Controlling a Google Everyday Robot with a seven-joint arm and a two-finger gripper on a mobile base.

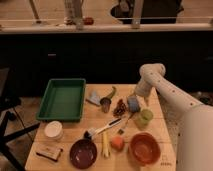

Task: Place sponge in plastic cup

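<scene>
The sponge [132, 105] is a small light-blue block on the wooden table [75, 125], right of centre. The plastic cup [145, 117], small and translucent light green, stands upright just to the sponge's front right. My white arm reaches in from the right. Its gripper [137, 98] points down, directly over the sponge's far right edge and very close to it. I cannot tell whether it touches the sponge. The cup looks empty.
A dark metallic cup [105, 104], a grey-blue triangular piece [93, 97], a green pepper [111, 92] and a brown cluster [119, 107] lie left of the sponge. A green tray [62, 99] is far left. An orange bowl [145, 148], maroon bowl [83, 153], brush [102, 129] and fork [125, 125] are in front.
</scene>
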